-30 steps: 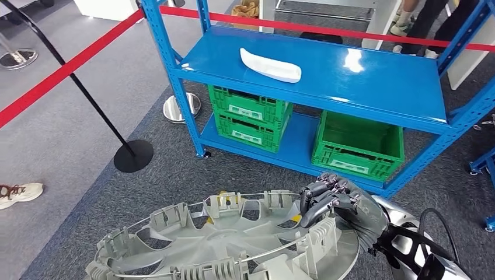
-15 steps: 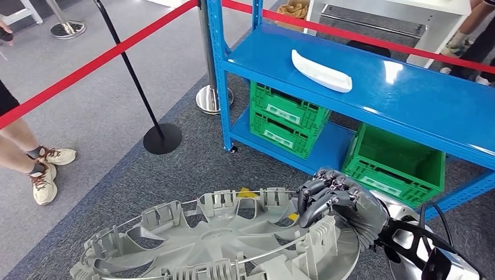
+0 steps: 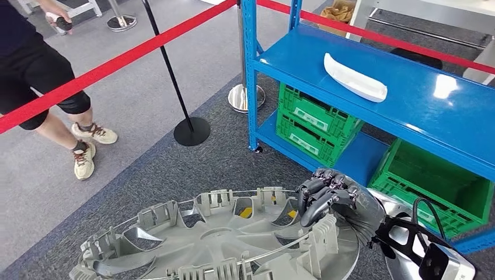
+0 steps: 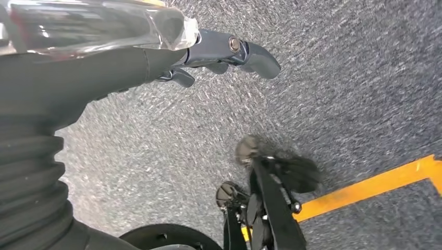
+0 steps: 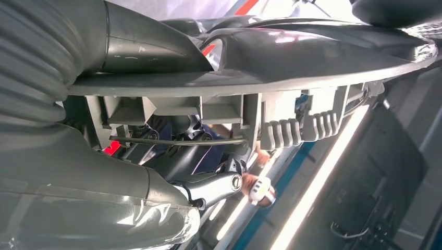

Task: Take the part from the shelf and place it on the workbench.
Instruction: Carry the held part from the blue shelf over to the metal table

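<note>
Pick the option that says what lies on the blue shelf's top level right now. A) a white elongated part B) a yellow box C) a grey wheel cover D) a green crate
A: the white elongated part lies alone on the top level of the blue shelf; the green crates sit below it.

We see a blue shelf [image 3: 408,99] at upper right, a white curved piece [image 3: 355,77] lying on its top deck, green crates [image 3: 312,122] on its lower deck, over grey carpet [image 3: 175,169]
</note>
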Action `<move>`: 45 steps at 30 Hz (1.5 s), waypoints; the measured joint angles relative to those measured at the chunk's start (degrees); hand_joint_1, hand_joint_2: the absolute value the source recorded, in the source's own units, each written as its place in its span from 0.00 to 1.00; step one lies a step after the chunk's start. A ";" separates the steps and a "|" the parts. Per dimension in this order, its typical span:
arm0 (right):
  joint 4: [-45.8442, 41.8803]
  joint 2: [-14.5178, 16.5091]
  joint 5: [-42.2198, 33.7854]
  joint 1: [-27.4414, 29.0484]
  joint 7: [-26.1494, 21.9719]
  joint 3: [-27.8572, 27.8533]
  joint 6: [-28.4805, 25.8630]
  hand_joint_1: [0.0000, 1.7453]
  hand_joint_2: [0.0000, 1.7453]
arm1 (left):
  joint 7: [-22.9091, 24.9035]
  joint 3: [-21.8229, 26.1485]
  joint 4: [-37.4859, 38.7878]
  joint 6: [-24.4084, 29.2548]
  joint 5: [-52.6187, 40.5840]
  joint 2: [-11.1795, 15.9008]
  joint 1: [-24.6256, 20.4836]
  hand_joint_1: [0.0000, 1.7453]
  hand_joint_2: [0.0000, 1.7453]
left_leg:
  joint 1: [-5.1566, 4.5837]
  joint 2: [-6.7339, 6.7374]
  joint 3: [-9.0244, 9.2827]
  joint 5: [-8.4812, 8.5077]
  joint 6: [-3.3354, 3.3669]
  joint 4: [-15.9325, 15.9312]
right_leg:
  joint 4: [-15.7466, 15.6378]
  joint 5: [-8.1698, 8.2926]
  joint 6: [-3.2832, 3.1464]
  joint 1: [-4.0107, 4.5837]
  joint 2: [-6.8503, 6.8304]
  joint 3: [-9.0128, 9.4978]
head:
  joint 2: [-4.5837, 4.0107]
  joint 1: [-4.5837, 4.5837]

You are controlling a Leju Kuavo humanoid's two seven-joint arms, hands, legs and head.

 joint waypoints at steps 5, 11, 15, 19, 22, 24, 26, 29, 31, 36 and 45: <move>-0.17 -0.03 1.11 0.68 -0.09 -0.23 -0.95 1.00 1.00 | -0.40 -1.09 -0.01 -0.54 -1.53 1.39 0.04 0.00 1.00 | -0.28 2.36 4.16 4.62 0.66 -7.49 | -0.01 -0.38 0.03 0.26 -3.65 0.33 | 0.00 -0.02; -0.54 -0.24 3.12 2.41 -0.25 -0.28 -2.25 1.00 1.00 | 0.42 -2.52 -0.04 -1.19 -3.39 3.04 0.11 0.00 1.00 | -0.66 2.26 7.30 6.42 2.35 -14.05 | -0.01 -1.29 1.52 0.42 -4.93 0.91 | 0.00 0.12; -0.67 -0.50 3.75 3.23 -0.29 -0.07 -2.53 1.00 1.00 | 1.28 -3.20 -0.03 -1.50 -3.77 3.41 -0.03 0.00 1.00 | -0.22 -0.30 7.59 6.82 3.02 -14.50 | 11.98 -7.23 2.11 0.23 0.44 -4.67 | 0.00 0.73; -0.20 -0.54 2.79 2.91 -0.28 0.30 -1.20 1.00 1.00 | 1.73 -3.30 0.04 -1.95 -3.80 3.24 -0.01 0.00 1.00 | -0.15 -3.68 7.76 6.76 2.93 -14.27 | 11.55 -4.12 2.09 0.09 1.33 -5.36 | 0.00 0.81; 0.53 -0.55 1.10 1.65 -0.23 0.55 0.21 1.00 1.00 | 1.74 -3.31 0.07 -1.99 -3.80 2.99 -0.04 0.00 1.00 | -0.05 -6.01 7.05 6.51 2.16 -13.28 | 1.44 -0.06 2.11 -0.42 4.95 -1.07 | 0.00 0.78; 0.97 -0.58 -0.18 1.12 -0.22 0.65 0.90 1.00 1.00 | 1.74 -3.30 0.09 -1.95 -3.64 2.84 0.11 0.00 1.00 | 0.06 -7.27 6.30 6.70 1.44 -13.06 | 0.63 -0.02 1.76 -0.23 5.13 -0.86 | 0.00 0.72; 1.33 -0.60 -1.25 0.76 -0.22 0.67 1.30 1.00 1.00 | 1.78 -3.29 0.11 -1.78 -3.39 2.59 0.35 0.00 1.00 | 0.18 -7.24 5.78 6.69 0.96 -12.88 | 0.59 0.16 1.16 -0.28 3.72 -0.72 | 0.00 0.66; 1.65 -0.60 -2.02 0.59 -0.23 0.65 1.41 1.00 1.00 | 2.37 -3.29 0.15 -1.06 -3.38 2.25 0.24 0.00 1.00 | -0.08 -1.65 1.89 2.92 0.37 -5.59 | 0.47 0.14 0.35 -0.20 1.27 -0.57 | 0.00 0.11; 1.79 -0.63 -1.91 0.75 -0.25 0.61 1.32 1.00 1.00 | 3.10 -3.29 0.17 -0.74 -3.65 1.96 0.19 0.00 1.00 | 0.03 0.21 -2.15 -0.01 0.15 2.28 | 0.48 0.02 0.15 0.03 -0.45 -0.60 | 0.00 -0.03; 1.81 -1.18 -1.11 0.99 -0.27 0.10 0.39 1.00 1.00 | 4.88 -3.29 0.21 -0.69 -3.67 1.34 0.58 0.00 1.00 | -0.31 2.85 3.56 5.36 0.87 -8.22 | 0.47 -0.59 0.51 0.27 -4.09 -0.07 | 0.00 -0.05; -2.91 -4.30 1.43 5.26 -0.44 -1.61 -4.05 1.00 1.00 | 7.65 -3.18 0.21 0.98 -3.37 0.73 1.48 0.00 1.00 | -0.41 -0.21 7.18 6.44 3.34 -13.78 | 9.92 -6.50 2.52 0.02 0.09 -3.61 | 0.00 0.55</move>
